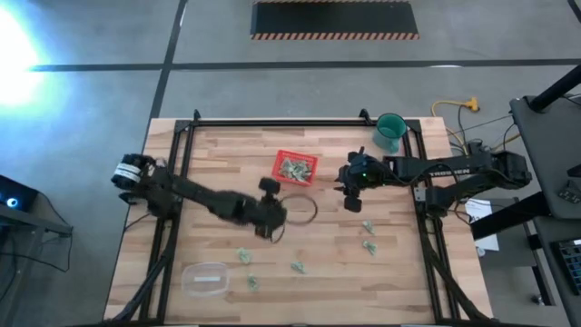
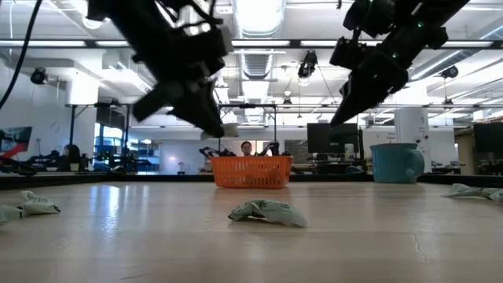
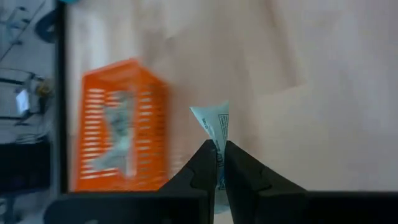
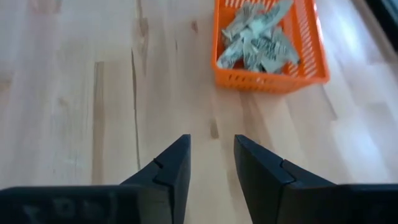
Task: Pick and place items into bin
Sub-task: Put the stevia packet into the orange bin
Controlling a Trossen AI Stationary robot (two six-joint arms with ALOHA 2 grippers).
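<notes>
The left gripper (image 3: 217, 155) pinches a pale-green and white wrapper piece (image 3: 214, 124) between its dark fingers (image 3: 200, 168), above the wooden table (image 3: 311, 93). Beside it stands the slatted orange-red tray (image 3: 149, 106), holding more wrapper pieces (image 3: 118, 134).

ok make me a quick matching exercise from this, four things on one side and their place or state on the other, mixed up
Things:
1. left gripper
2. right gripper
3. red tray
4. teal cup

Place or state:
A. open, holding nothing, above bare wood
B. at the table's far right corner
C. shut on a pale wrapper piece
D. holds a heap of wrapper pieces

Pairs: 1-C, 2-A, 3-D, 4-B
</notes>
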